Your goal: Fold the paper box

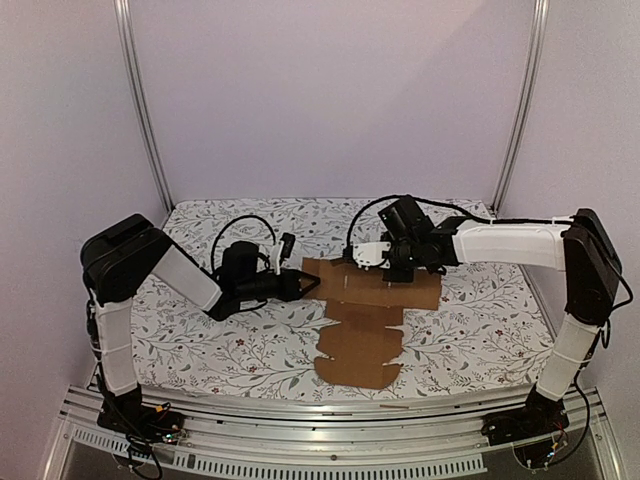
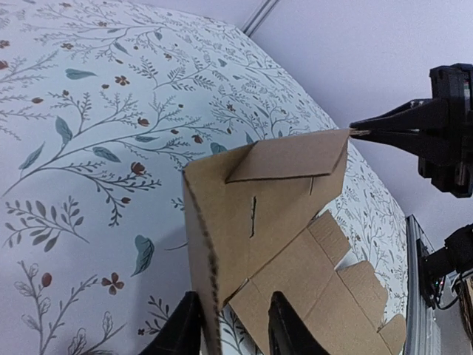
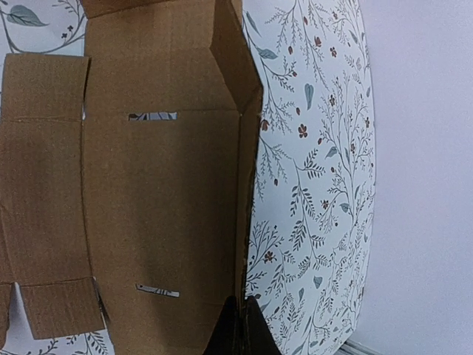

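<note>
From above, the paper box [image 1: 362, 335] lies mid-table as a flat brown cut-out sheet, with its cross panel at the far end and the long tongue pointing toward my bases. My left tool [image 1: 305, 283] is at the panel's left end and my right tool [image 1: 352, 258] is on its far edge. I judge the sheet light and thin: stiff along the panels, willing to bend at the scored creases, and easy to crush or slide on the patterned table [image 1: 200, 340]. There is bare cloth on every side. The near rail [image 1: 330, 415] and the side walls are well apart from the work.

In the left wrist view, one side panel of the paper box [image 2: 259, 214] stands lifted off the table. Its upright edge sits between my left tool's fingers [image 2: 181, 334]. The jaws stand apart around that edge, with a gap showing on one side, so nothing is clamped. Across the panel, my right tool [image 2: 356, 133] appears clenched, with the panel's top corner at its tip. I would hold edges close to a crease, never the slits.

In the right wrist view, the raised wall of the paper box [image 3: 162, 207] runs along a fold, with my right tool [image 3: 240, 329] closed at its near end. Open table [image 3: 310, 185] lies beyond it, which I judge room enough to swing the wall inward.
</note>
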You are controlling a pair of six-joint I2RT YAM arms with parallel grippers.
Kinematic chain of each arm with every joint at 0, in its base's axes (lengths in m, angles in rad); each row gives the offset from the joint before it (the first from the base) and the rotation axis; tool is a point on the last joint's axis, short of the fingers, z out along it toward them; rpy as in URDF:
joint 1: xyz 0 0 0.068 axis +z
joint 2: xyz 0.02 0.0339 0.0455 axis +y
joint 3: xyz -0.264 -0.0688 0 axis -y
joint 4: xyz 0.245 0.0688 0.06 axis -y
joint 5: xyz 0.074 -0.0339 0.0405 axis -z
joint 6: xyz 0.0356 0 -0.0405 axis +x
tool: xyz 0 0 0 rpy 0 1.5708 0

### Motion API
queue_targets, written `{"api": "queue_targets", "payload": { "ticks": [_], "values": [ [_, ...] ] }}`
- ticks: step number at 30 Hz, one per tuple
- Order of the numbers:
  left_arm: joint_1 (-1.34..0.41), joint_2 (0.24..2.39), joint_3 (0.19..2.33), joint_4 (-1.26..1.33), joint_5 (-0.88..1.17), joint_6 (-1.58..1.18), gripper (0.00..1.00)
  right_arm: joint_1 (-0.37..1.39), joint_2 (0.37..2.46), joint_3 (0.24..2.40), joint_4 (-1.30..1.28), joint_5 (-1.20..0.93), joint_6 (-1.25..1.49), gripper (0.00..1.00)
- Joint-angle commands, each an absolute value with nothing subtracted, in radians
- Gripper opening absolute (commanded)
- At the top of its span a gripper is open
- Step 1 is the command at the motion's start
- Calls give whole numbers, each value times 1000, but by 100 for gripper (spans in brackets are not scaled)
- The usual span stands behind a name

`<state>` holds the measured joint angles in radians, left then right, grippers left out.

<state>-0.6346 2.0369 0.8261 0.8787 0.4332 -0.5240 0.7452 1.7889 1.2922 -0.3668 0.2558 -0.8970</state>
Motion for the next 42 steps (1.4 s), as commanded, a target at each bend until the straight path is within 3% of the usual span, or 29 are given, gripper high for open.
{"api": "queue_targets", "payload": {
  "ticks": [1,7,12,19,34,42],
  "values": [
    [-660,2009,831,869,437,-507,39,765,1774,1219,-190,315,-957,0],
    [-657,1867,722,822,392,-463,53,808,1725,1114,-74,369,-1015,0],
    [-644,1751,644,766,332,-426,55,836,1712,995,164,416,-1148,0],
    [-604,1696,606,732,225,-438,56,821,1771,1086,227,373,-1225,0],
    [-565,1800,635,799,158,-387,59,801,1724,1253,-321,195,-1037,0],
    [-544,1867,668,819,337,-379,60,802,1702,1259,-361,193,-983,0]
  ]
}}
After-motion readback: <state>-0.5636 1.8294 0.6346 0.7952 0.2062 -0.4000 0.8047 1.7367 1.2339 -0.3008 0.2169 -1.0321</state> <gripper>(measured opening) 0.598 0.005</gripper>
